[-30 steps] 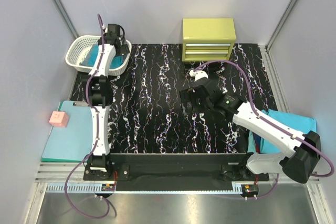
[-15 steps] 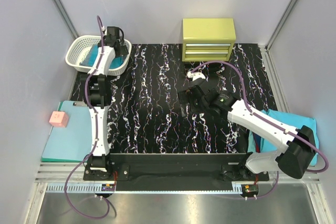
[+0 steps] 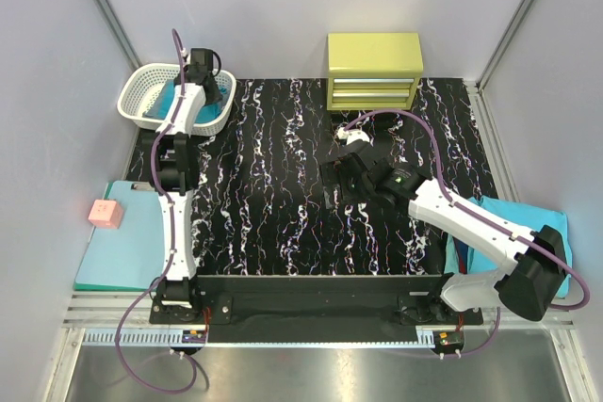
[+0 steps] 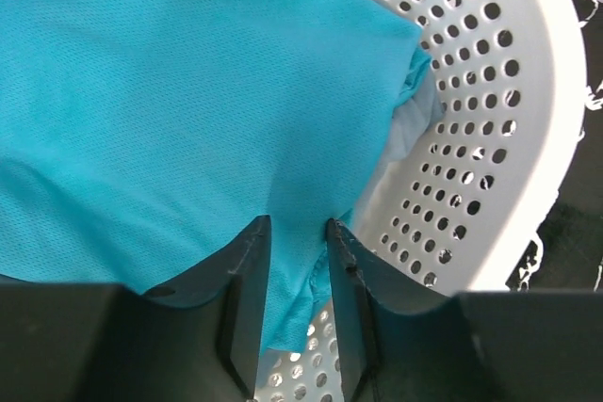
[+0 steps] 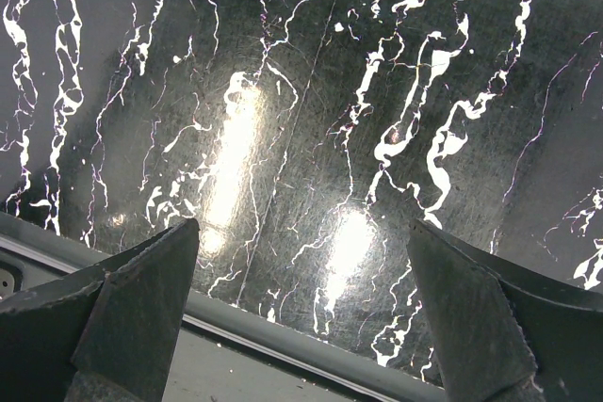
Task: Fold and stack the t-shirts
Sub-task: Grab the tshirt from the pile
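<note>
While the right gripper (image 5: 301,228) is hanging open, the left gripper (image 4: 299,228) is closing on the teal t-shirt (image 4: 188,91) in the ten-o'clock laundry basket (image 4: 499,138).

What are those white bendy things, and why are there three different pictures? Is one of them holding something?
They are two robot arms bolted to a black marbled table. One camera looks down from above. A small camera also rides on each wrist, so those two pictures show that arm's own fingers. The left end effector, the pinching part, reaches into a white basket and is closing on a teal t-shirt. The right end effector is wide open above bare table and holds nothing. Also there: a yellow-green drawer box, a mint board with a pink block on it, and turquoise cloth by the right arm.
</note>
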`<state>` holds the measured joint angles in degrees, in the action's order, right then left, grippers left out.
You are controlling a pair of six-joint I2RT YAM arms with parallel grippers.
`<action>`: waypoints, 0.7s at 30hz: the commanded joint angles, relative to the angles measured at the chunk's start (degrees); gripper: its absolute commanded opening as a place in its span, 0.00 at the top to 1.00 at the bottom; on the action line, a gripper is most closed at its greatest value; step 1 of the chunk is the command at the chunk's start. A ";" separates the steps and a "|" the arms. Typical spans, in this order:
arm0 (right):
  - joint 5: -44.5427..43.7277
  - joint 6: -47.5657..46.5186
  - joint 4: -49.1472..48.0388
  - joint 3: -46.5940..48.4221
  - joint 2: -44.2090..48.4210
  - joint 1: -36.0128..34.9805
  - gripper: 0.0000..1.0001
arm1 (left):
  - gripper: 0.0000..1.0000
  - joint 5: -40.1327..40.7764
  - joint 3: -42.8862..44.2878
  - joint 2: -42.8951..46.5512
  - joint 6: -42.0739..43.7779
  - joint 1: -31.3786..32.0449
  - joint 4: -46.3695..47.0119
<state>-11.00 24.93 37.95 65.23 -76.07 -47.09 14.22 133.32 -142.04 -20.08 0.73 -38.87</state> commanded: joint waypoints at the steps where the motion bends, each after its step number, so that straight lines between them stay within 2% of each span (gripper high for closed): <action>1: -0.51 0.65 -1.30 0.34 0.40 -0.46 0.00 | 0.67 -0.86 -0.51 4.23 -0.05 -0.29 2.31; 3: -0.68 0.56 -1.30 0.25 0.58 -0.55 0.00 | 0.70 -0.86 -0.51 4.05 0.04 -0.29 2.31; 4: -0.68 0.56 -1.30 0.16 0.58 -0.46 0.00 | 0.65 -0.95 -0.60 4.05 0.12 -0.29 2.31; 5: -0.68 0.56 -1.30 0.16 0.58 -0.46 0.00 | 0.51 -1.12 -0.69 4.05 0.12 -0.29 2.31; 6: -0.68 0.39 -1.22 0.16 0.49 -0.46 0.00 | 0.31 -1.21 -0.86 4.05 0.12 -0.29 2.40; 8: -0.68 0.21 -1.22 0.16 0.49 -0.46 0.00 | 0.27 -1.21 -0.86 3.96 0.12 -0.29 2.40; 12: -0.68 0.03 -1.30 0.07 0.49 -0.28 0.00 | 0.31 -1.47 -1.30 3.61 -0.05 -0.29 2.40; 15: -0.68 -0.23 -1.39 -0.10 0.49 -0.46 0.00 | 0.42 -1.47 -1.74 3.78 -0.05 -0.29 2.40; 16: -0.77 -0.32 -1.31 -0.19 0.40 -0.46 0.00 | 0.51 -1.47 -2.01 3.79 -0.05 -0.29 2.40; 21: -0.77 -0.41 -1.48 -0.81 0.58 -0.55 0.00 | 0.69 -0.77 -2.62 4.31 0.12 -0.29 2.40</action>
<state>-11.00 24.91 37.74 64.84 -76.07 -47.09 13.58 131.13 -141.88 -20.36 0.75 -38.41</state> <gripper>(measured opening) 0.994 0.376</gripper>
